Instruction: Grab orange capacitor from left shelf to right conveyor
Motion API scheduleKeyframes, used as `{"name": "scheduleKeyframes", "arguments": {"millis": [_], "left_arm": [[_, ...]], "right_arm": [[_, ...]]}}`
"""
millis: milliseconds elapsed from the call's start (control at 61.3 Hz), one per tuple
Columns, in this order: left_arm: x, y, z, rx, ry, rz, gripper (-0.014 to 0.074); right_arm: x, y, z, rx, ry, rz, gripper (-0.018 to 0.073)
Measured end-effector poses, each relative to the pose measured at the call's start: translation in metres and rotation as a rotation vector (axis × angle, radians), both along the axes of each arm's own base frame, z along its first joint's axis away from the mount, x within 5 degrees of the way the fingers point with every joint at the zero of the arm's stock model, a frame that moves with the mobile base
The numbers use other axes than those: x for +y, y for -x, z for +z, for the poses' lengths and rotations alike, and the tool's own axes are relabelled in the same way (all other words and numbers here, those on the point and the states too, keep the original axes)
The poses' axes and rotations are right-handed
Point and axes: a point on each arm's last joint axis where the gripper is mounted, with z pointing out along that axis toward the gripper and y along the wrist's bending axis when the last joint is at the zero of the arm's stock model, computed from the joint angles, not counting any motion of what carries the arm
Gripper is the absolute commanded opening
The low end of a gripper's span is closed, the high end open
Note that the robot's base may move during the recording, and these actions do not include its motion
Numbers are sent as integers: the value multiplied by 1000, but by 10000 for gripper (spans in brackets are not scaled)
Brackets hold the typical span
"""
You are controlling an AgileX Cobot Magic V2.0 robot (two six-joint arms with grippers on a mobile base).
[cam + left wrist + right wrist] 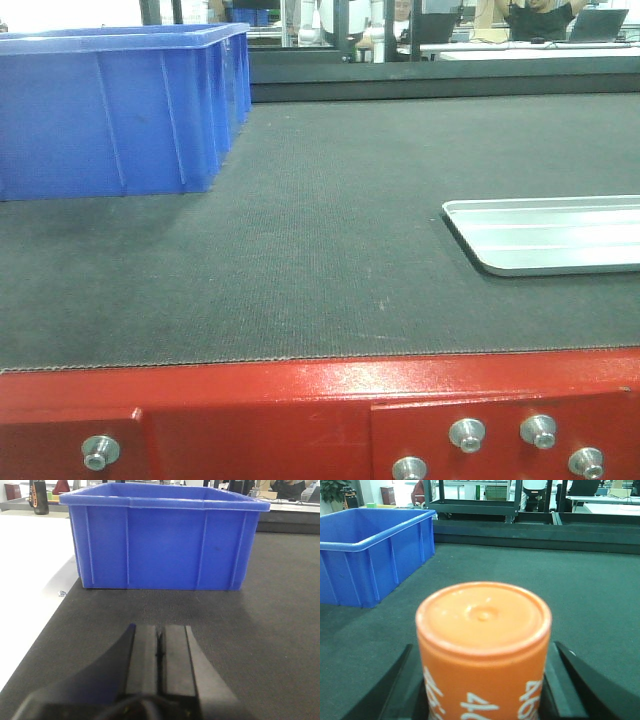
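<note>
The orange capacitor [483, 645], with white "4680" on its side, stands upright between the black fingers [395, 685] of my right gripper [485, 650], which is shut on it, above the dark grey belt [580, 595] of the right conveyor. My left gripper [160, 631] is shut and empty, low over the belt [270, 630] in front of a blue bin. In the front view the belt [320, 250] and its red bolted frame [300, 400] show, with neither gripper in sight. The left shelf is out of view.
A large blue plastic bin [110, 110] stands on the belt's far left; it also shows in the left wrist view [160, 545] and the right wrist view [365, 555]. A shallow silver tray [550, 235] lies at the right. A white surface [30, 580] borders the belt's left edge.
</note>
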Motion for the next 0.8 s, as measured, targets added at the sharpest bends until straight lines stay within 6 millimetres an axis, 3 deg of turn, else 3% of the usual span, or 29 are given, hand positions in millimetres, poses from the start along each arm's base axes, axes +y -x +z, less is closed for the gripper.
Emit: {"name": "scheduleKeyframes", "arguments": {"millis": [799], "left_arm": [[0,0,0,0,0,0,-127]], "right_arm": [[0,0,0,0,0,0,65]]}}
